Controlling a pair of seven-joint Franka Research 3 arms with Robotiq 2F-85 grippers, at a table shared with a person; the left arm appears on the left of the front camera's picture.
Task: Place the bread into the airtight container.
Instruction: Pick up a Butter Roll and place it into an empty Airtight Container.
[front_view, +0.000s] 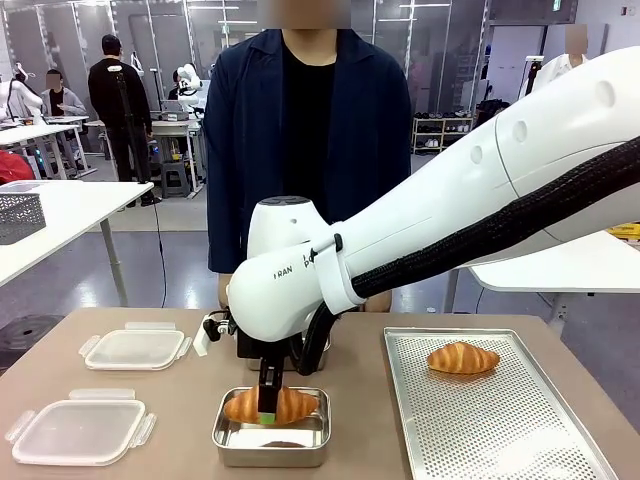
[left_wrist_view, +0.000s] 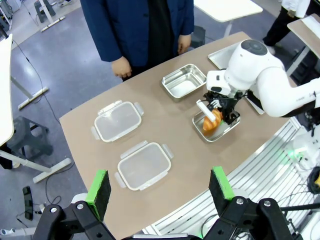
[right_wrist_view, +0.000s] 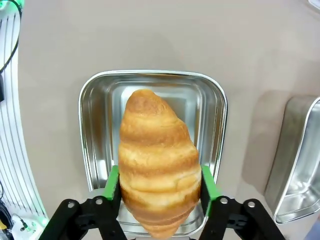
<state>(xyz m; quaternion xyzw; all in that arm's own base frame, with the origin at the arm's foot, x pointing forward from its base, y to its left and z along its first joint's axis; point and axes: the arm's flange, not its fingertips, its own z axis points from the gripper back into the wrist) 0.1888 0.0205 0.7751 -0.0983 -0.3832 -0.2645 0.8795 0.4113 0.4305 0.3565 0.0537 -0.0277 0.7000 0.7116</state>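
Front view: a square stainless-steel container (front_view: 225, 438) sits near the table's front edge. A golden-brown croissant (front_view: 295, 405) lies within its rim, under the right gripper (front_view: 268, 410).

Left wrist view: the left gripper (left_wrist_view: 160, 187) hangs high, wide apart and empty.

Right wrist view: green pads (right_wrist_view: 111, 184) flank the croissant; gripping or loose, I cannot tell.

A lab: white worktables (front_view: 70, 215), a shelf rack (front_view: 440, 135), grey floor (front_view: 150, 265).

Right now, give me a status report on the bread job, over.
Left pincer open, empty, high up. Right pincer straddles the croissant, grip unclear. Croissant at the steel container mouth. Nothing blocking.
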